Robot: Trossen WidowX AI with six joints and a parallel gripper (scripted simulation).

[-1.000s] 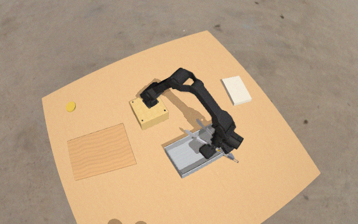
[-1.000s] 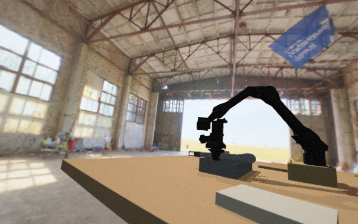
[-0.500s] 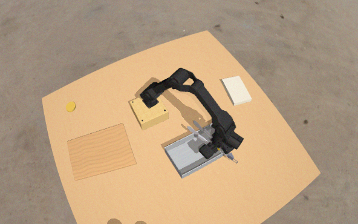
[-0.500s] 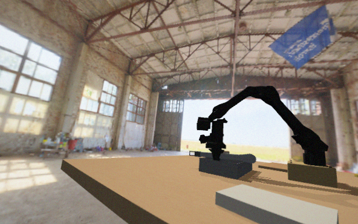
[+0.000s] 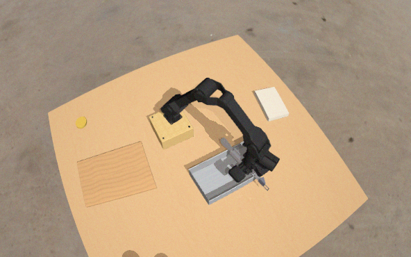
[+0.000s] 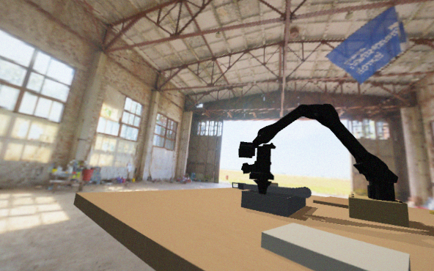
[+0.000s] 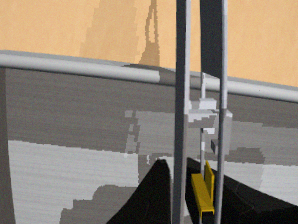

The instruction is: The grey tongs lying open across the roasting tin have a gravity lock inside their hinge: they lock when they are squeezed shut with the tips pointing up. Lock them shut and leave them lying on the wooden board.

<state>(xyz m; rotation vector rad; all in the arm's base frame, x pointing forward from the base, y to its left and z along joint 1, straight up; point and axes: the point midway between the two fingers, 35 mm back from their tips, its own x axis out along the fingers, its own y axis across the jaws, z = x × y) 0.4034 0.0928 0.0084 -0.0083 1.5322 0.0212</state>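
The grey tongs (image 5: 225, 144) (image 6: 304, 192) (image 7: 181, 100) lie level across the roasting tin (image 5: 205, 180) (image 6: 265, 203) (image 7: 75, 66). Their rounded tip end points toward the robot's base side; a small wire ring shows at the far end, past the tin's outer rim. My gripper (image 5: 247, 169) (image 6: 262, 191) (image 7: 172, 168) points straight down and is shut on the tongs. The two arms run close together in the wrist view, with a yellow piece (image 7: 202, 192) at the fingers. Whether the lock is engaged does not show. The wooden board (image 5: 114, 173) lies flat, left of the tin.
The robot stands on a yellowish base block (image 5: 177, 130) (image 6: 377, 212) between the board and the tin. A white block (image 5: 272, 103) (image 6: 333, 239) lies on the table on the other side of the arm. A yellow disc (image 5: 81, 122) lies beyond the board.
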